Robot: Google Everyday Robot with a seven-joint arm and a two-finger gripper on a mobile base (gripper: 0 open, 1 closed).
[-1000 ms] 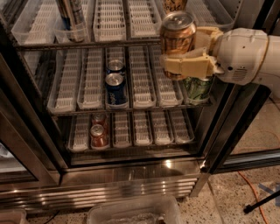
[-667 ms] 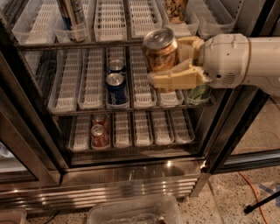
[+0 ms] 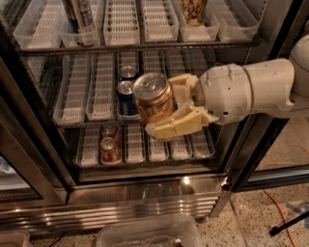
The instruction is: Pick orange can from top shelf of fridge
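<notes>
My gripper (image 3: pixel 166 108) is shut on the orange can (image 3: pixel 153 98), holding it in the air in front of the middle rack of the fridge (image 3: pixel 145 188), well out from the shelves. The can is copper-orange with a silver lid and pull tab, tilted slightly toward the camera. One cream finger runs across its front and the other behind it. The top shelf (image 3: pixel 145 47) with clear plastic lane trays lies above and behind. A second amber container (image 3: pixel 194 10) stands in a top-shelf lane at the right.
A tall dark-and-silver can (image 3: pixel 79 19) stands at the top shelf's left. Two blue cans (image 3: pixel 126 94) sit on the middle rack, two red cans (image 3: pixel 110 144) on the lower rack. A clear plastic bin (image 3: pixel 149 234) and an orange cable (image 3: pixel 285 212) lie on the floor.
The gripper with the orange can has moved left, down and out from the shelf toward the camera; the can now appears larger and in front of the middle rack.
</notes>
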